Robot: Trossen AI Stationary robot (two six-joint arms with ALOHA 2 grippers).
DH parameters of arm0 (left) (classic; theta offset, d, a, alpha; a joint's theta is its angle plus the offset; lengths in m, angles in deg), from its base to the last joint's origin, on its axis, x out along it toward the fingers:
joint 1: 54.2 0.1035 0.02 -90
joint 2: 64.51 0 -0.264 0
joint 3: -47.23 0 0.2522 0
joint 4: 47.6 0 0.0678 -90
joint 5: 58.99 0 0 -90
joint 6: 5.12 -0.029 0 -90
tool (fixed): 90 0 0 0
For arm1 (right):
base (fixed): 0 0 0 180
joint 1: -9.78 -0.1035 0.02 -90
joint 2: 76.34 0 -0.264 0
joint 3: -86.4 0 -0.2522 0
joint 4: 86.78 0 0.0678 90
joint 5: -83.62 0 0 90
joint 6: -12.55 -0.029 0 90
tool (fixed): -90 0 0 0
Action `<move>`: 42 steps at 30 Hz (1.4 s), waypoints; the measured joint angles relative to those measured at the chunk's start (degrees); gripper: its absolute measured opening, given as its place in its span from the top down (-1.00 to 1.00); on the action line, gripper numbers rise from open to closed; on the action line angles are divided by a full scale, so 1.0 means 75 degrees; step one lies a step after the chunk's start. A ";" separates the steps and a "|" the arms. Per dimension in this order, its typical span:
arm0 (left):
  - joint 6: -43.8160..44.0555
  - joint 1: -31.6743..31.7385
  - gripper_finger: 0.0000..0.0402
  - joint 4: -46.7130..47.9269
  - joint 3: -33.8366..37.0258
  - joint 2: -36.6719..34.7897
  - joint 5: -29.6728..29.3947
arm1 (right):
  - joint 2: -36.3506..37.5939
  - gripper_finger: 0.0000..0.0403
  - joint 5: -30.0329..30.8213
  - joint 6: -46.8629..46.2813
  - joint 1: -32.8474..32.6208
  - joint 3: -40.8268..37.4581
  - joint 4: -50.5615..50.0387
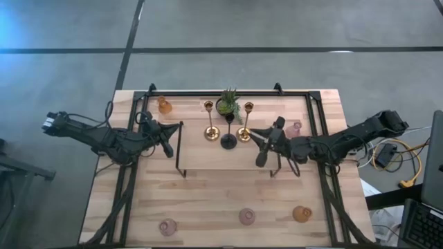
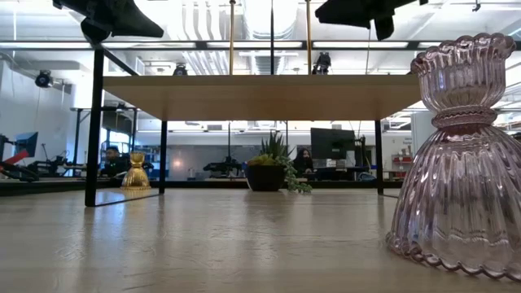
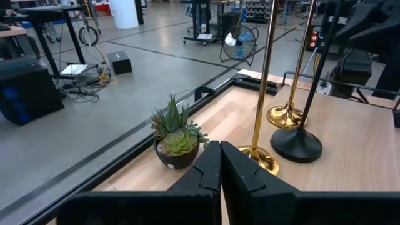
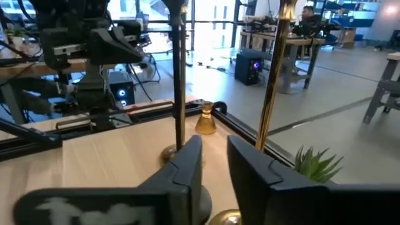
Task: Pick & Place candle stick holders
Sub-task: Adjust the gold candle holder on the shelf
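Here the right tool [image 4: 212,165] stands slightly parted just beside the right-hand gold candle stick holder [image 4: 179,69], not gripping it.

Two dark, jointed arms trail black cables; each gripper [image 3: 220,164] [image 4: 214,164] has blocky black fingers.

Left gripper [image 3: 220,164] pressed shut, potted plant [image 3: 177,139] just ahead beside it, two gold holders [image 3: 262,100] and black holder [image 3: 297,142] beyond.

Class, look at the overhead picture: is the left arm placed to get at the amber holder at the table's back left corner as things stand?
Probably yes. The amber holder stands alone just behind the left gripper, nothing between them, though its jaws are shut and point toward the raised shelf.
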 joint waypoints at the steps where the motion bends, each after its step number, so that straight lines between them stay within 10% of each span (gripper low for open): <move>1: -0.0007 0.0000 0.97 0.0000 0.0000 0.0004 0.0001 | -0.0018 0.55 -0.0002 0.0000 0.0059 0.0000 0.0002; 15: -0.0015 -0.0003 0.97 0.0000 0.0000 0.0004 0.0015 | -0.0087 0.31 -0.0735 0.0017 0.0895 -0.0003 -0.0020; 42: -0.0022 0.0003 0.97 0.0003 0.0012 0.0007 0.0055 | -0.0099 0.81 -0.1786 -0.0038 0.1587 -0.0003 0.0038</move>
